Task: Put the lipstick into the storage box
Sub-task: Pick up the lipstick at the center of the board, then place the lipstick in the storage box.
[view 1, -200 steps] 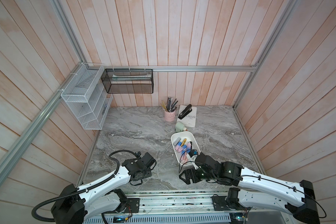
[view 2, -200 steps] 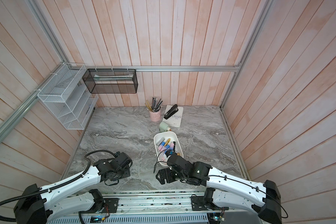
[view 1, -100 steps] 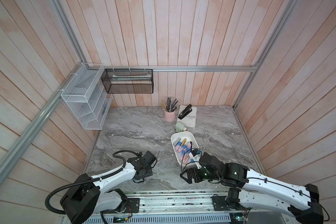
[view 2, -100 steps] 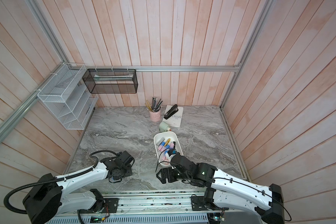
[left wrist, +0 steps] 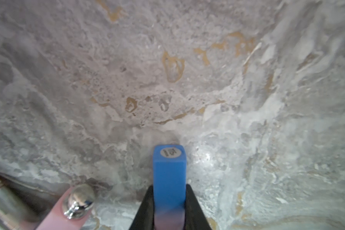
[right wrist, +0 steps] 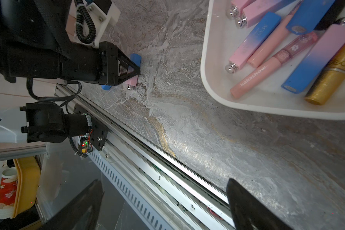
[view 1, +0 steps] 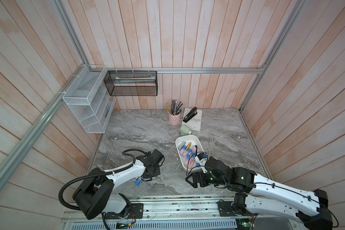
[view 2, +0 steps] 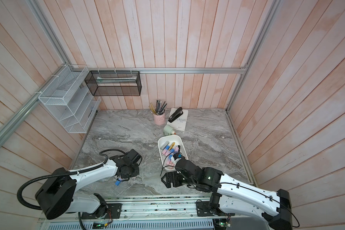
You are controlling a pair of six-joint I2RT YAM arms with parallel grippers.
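Observation:
My left gripper [left wrist: 169, 186] is shut on a lipstick [left wrist: 168, 171], blue fading to pink, low over the table near the front left. In both top views its silver knob [view 1: 137, 182] [view 2: 118, 182] pokes out under that gripper [view 1: 147, 177] [view 2: 127, 175]. Next to the gripper's fingertips lies a second, pink lipstick with a silver knob [left wrist: 76, 201] [right wrist: 132, 82]. The white storage box [view 1: 182, 140] [view 2: 165, 142] [right wrist: 204, 59] stands mid-table with several lipsticks [view 1: 185, 152] [right wrist: 255, 39] in it. My right gripper [view 1: 195, 180] [view 2: 170, 180] [right wrist: 163, 185] is open and empty, just in front of the box.
At the back stand a pink pen cup [view 1: 173, 119], a book [view 1: 195, 123] with a black stapler [view 1: 189, 115] on it, and a small green object [view 1: 184, 129]. A white wire rack [view 1: 88, 105] and a black mesh basket [view 1: 130, 83] hang on the walls. A metal rail [view 1: 167, 201] borders the table's front.
The left jaws have closed on the lipstick, and the left arm's elbow has swung in towards the table. The right arm has barely moved.

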